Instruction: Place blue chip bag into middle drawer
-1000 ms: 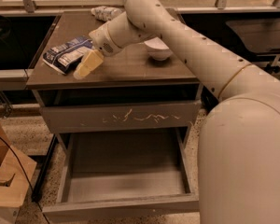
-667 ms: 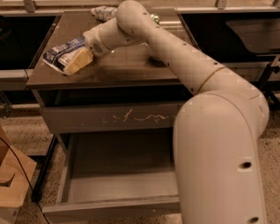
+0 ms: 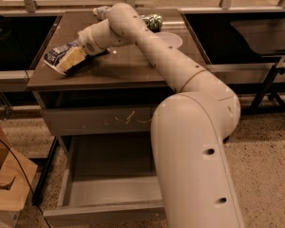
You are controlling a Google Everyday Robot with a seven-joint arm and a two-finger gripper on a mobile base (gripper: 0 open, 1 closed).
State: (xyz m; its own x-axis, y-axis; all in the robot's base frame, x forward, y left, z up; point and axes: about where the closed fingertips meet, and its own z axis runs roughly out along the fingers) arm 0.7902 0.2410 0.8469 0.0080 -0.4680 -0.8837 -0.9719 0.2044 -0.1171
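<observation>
Lit dimly and warmly from overhead, with a yellow-brown cast throughout. Brightest on the bulky cream-white robot arm [image 3: 190,127], shaded along its underside. Small glint on the dark brown wooden tabletop [image 3: 133,68] near the pale yellowish gripper [image 3: 72,60], low over the crinkled dark-blue foil chip bag [image 3: 53,56] at the left end. Deep shadow beneath the tabletop; murky inside the wide grey open drawer [image 3: 109,175].

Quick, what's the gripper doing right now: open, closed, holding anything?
Gripper: at the blue chip bag on the left of the table; whether it is open, closed or holding the bag cannot be told.
</observation>
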